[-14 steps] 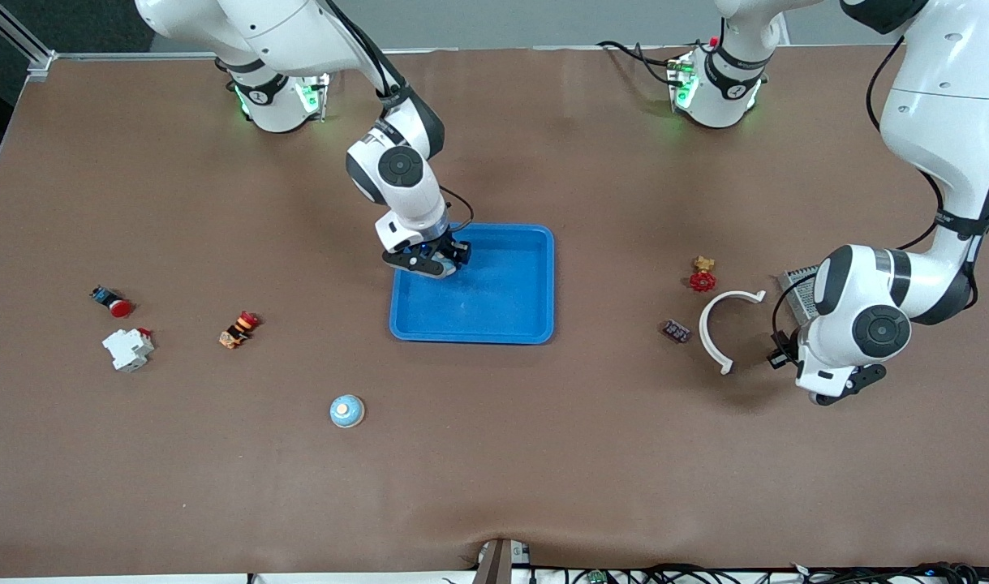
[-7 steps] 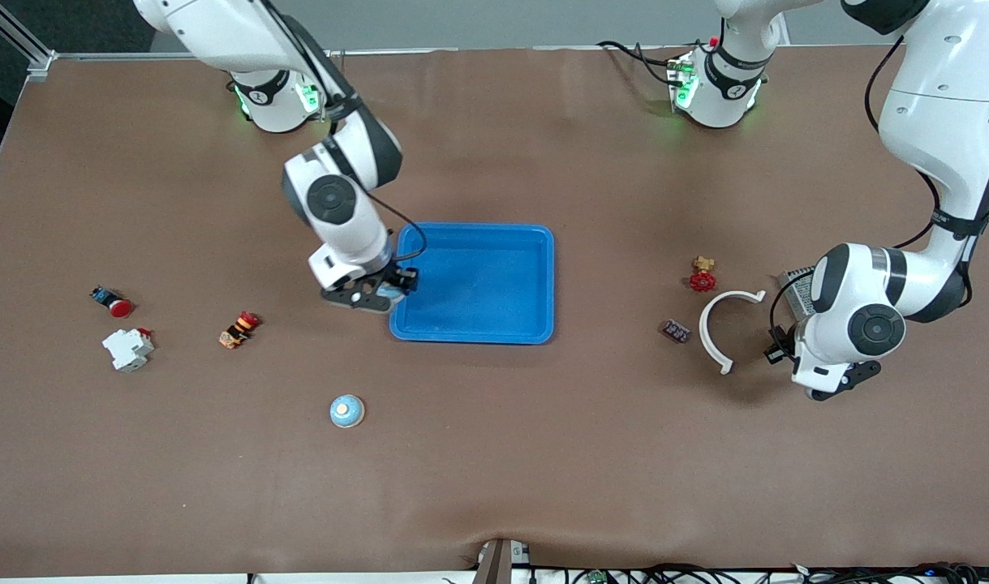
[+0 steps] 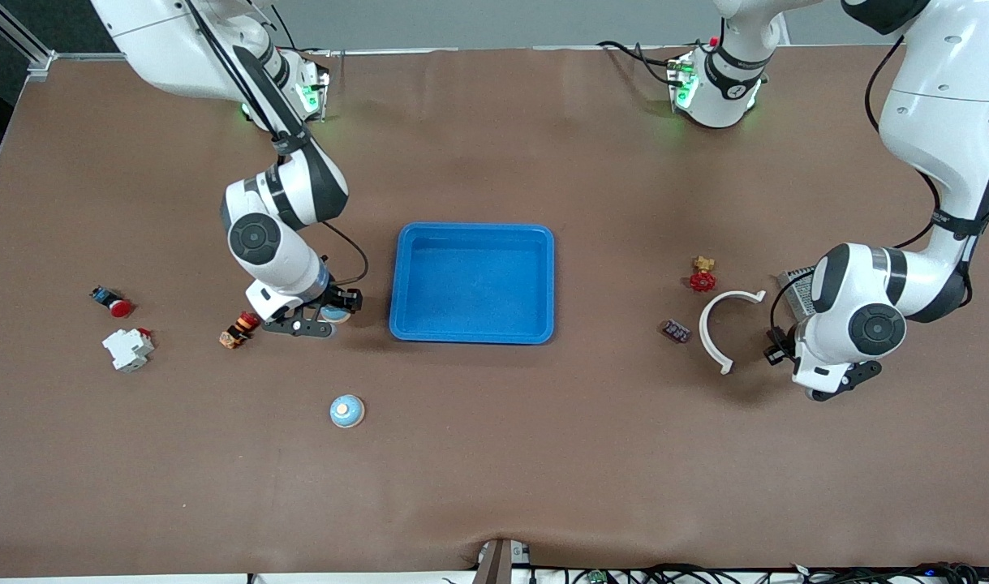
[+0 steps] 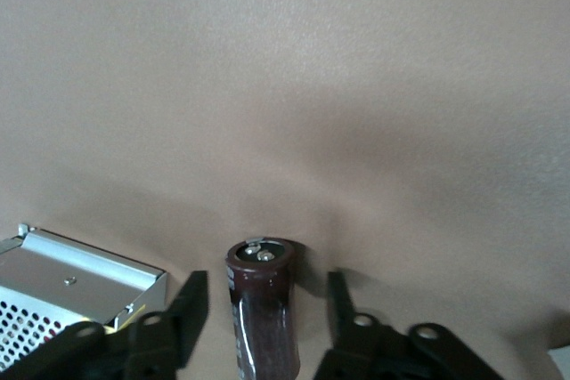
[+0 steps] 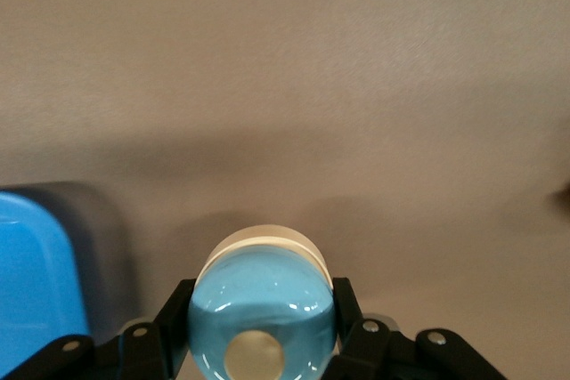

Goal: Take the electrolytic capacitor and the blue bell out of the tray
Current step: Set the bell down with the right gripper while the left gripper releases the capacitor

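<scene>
While the right gripper (image 3: 320, 318) clamps a bell (image 5: 261, 313), the capacitor (image 4: 262, 309) lies on its side between the left gripper's (image 4: 267, 309) parted fingers (image 4: 190, 304).

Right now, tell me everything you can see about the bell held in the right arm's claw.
The held bell is a small glossy dome, light blue, with a pale round button at its top and a cream rim at its base. The right claw is shut on its sides, carrying it over bare table between the blue tray and the orange-red part. Nothing else touches it. A second matching bell sits on the table nearer the front camera.
</scene>
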Controlling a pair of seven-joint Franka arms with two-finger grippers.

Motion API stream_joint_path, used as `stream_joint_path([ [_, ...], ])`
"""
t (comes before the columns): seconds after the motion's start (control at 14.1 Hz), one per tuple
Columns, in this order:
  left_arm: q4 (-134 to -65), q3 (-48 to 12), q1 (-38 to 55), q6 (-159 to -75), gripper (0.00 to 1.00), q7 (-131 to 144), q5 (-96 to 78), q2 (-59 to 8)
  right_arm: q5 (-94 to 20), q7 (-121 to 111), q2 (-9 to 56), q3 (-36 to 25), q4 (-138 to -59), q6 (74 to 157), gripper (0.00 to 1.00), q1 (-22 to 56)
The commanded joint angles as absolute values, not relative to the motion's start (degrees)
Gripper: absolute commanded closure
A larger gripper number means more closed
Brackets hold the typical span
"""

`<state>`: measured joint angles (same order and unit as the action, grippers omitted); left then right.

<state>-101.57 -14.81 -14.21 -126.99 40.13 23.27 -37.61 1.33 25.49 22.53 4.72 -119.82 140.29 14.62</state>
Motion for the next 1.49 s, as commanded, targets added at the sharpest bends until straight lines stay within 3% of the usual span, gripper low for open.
stream_joint_path([
  [0.0,-100.6,-15.7,-14.4,-126.5,0.0,39.6,24.1,-36.1,1.9,19.8,23.2,5.8,-121.2,143.7,1.0,9.9],
  [0.71,-99.1,-21.4,-14.5,-125.0,0.0,34.0,23.9,-26.6,1.9,14.0,27.1,5.7,-123.3,150.3,1.0,6.0],
  [1.06,-99.1,-21.5,-14.8,-122.9,0.0,25.1,21.0,-17.8,2.0,13.2,28.0,5.7,-123.2,151.4,1.0,4.8],
  [1.14,-98.2,-21.5,-14.6,-121.1,0.0,25.0,18.4,-15.8,1.9,13.2,28.0,5.7,-123.2,151.3,0.7,4.5],
  [1.21,-96.7,-21.6,-14.2,-117.6,0.0,24.2,16.2,-14.3,1.9,13.2,28.0,5.8,-123.2,151.3,0.01,4.2],
  [1.42,-89.3,-24.4,-14.7,-102.4,0.0,18.1,13.8,-12.0,1.9,13.4,27.6,5.9,-123.2,150.7,0.0,4.1],
])
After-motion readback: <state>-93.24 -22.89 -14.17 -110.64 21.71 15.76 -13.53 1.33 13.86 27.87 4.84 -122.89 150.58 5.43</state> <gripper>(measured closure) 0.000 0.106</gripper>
